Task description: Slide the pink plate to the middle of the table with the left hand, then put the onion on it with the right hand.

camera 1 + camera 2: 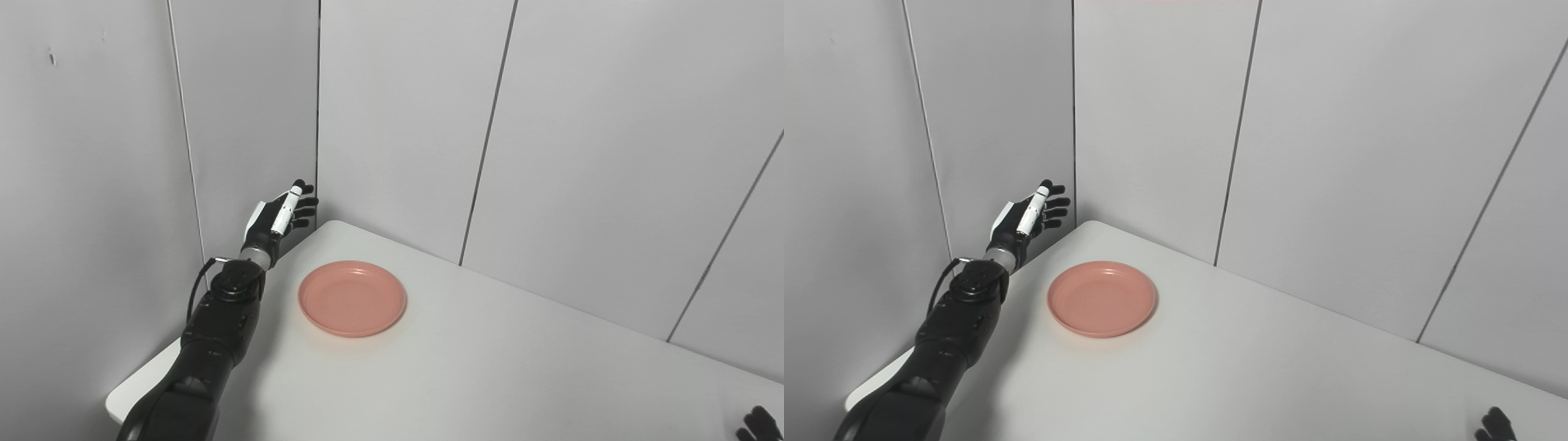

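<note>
The right hand [759,424] is showing only as a few dark fingertips at the bottom right corner of both views; the picture's edge is cutting off the rest, so its opening cannot be judged. The left arm is running out of the bottom edge below the elbow and is covering part of the table's [490,367] near left edge. The table itself is being cut off along the bottom and right sides. The onion is not appearing in either view.

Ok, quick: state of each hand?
Left hand: part shut, raised, holding nothing, off the pink plate.
Right hand: only fingertips in view, cannot tell.
</note>
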Action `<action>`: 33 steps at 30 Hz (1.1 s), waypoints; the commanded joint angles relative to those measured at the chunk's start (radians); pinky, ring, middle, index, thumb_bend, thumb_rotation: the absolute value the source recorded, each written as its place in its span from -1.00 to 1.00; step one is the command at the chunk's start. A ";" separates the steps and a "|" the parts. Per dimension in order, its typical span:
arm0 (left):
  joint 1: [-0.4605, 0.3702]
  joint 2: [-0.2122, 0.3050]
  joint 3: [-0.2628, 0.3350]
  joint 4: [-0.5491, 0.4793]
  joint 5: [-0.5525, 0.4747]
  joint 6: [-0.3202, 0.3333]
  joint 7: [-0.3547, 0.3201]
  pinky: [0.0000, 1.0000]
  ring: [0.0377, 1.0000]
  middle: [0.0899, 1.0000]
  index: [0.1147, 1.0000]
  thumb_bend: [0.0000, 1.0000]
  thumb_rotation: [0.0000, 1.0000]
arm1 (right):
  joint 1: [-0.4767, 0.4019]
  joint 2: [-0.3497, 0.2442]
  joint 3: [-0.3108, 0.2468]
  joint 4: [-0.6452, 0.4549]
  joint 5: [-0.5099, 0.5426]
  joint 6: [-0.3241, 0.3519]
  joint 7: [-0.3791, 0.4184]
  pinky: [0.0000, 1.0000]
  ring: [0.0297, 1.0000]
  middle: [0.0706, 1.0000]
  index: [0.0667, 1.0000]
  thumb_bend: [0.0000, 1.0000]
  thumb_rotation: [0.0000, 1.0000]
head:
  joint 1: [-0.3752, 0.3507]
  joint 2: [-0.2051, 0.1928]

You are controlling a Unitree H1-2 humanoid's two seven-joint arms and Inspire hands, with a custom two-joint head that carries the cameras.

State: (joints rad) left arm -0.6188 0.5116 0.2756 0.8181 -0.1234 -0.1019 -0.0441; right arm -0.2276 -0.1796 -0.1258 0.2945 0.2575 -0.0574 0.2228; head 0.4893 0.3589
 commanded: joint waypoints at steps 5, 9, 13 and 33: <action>-0.072 0.042 -0.013 0.014 0.005 -0.045 -0.004 0.64 0.62 0.60 0.59 0.16 1.00 | 0.066 0.020 0.006 0.027 0.007 0.017 0.004 1.00 1.00 0.95 0.93 0.31 0.49 | 0.000 0.005; -0.073 0.038 -0.023 0.038 0.015 -0.061 0.008 0.63 0.61 0.59 0.58 0.20 1.00 | 0.067 0.022 0.003 0.026 0.012 0.018 0.004 1.00 1.00 0.95 0.92 0.31 0.47 | -0.002 0.006; -0.069 0.025 -0.027 0.059 0.010 -0.075 0.021 0.63 0.61 0.59 0.57 0.15 1.00 | 0.066 0.020 0.005 0.023 0.009 0.022 0.002 1.00 1.00 0.94 0.93 0.31 0.48 | -0.004 0.008; -0.040 -0.022 -0.036 0.121 -0.018 -0.120 -0.007 0.69 0.66 0.64 0.60 0.05 1.00 | 0.075 0.022 0.003 -0.004 0.009 0.038 -0.006 1.00 1.00 0.93 0.91 0.31 0.47 | -0.005 0.016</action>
State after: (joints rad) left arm -0.6192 0.4668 0.2382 0.9520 -0.1413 -0.1787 -0.0513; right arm -0.2086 -0.1774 -0.1261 0.2634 0.2589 -0.0478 0.2191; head 0.4847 0.3743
